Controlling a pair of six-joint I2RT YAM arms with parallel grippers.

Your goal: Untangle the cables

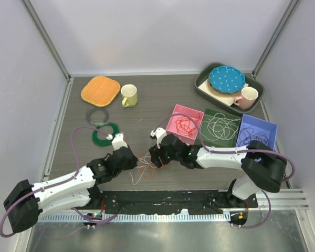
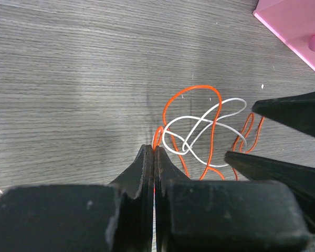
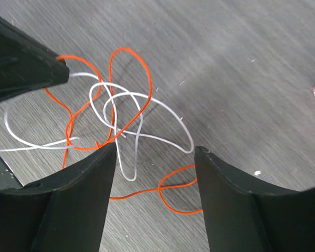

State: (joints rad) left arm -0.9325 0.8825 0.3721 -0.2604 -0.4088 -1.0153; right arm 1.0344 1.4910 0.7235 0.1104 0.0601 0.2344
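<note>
A small tangle of orange and white cables (image 1: pixel 146 169) lies on the dark wood table between my two grippers. The left gripper (image 2: pixel 154 148) is shut, and an end of the orange cable (image 2: pixel 214 122) is pinched between its tips. That cable loops through the white cable (image 2: pixel 199 126). My right gripper (image 3: pixel 156 152) hangs open over the same tangle. Its fingers (image 3: pixel 89 178) straddle a white loop (image 3: pixel 127 157) and a small orange loop (image 3: pixel 173 189), touching neither. In the top view the left gripper (image 1: pixel 135 160) and right gripper (image 1: pixel 155 156) face each other closely.
Behind the right arm stand a pink bin (image 1: pixel 174 125) of red cables, a green bin (image 1: pixel 206 117) of white ones and a blue bin (image 1: pixel 273 128) of dark ones. Also here: a green ring (image 1: pixel 100 140), grey ring (image 1: pixel 97 114), yellow mug (image 1: pixel 128 95), orange pad (image 1: pixel 100 90), dish tray (image 1: pixel 201 90).
</note>
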